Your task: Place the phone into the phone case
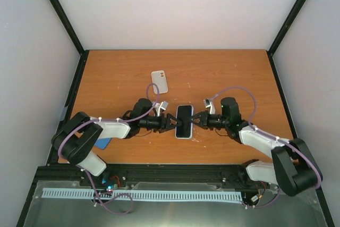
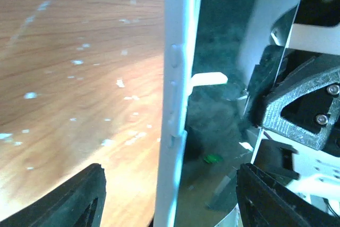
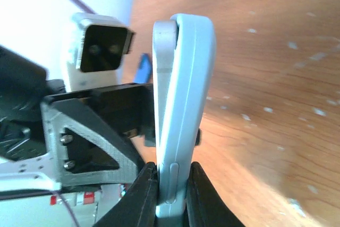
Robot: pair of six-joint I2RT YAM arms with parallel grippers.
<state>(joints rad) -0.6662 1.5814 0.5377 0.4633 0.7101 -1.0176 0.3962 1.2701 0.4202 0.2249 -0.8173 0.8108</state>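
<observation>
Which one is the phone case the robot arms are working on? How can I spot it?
Look at the middle of the brown table, where the left gripper and right gripper meet. The phone case is the pale blue one held there, with the black phone on it. The other case, lying farther back by itself, is white with two orange dots.

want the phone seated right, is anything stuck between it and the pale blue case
Nothing visible. The phone lies directly in the phone case; the right gripper clamps their edge, the left gripper straddles the other, open.
</observation>
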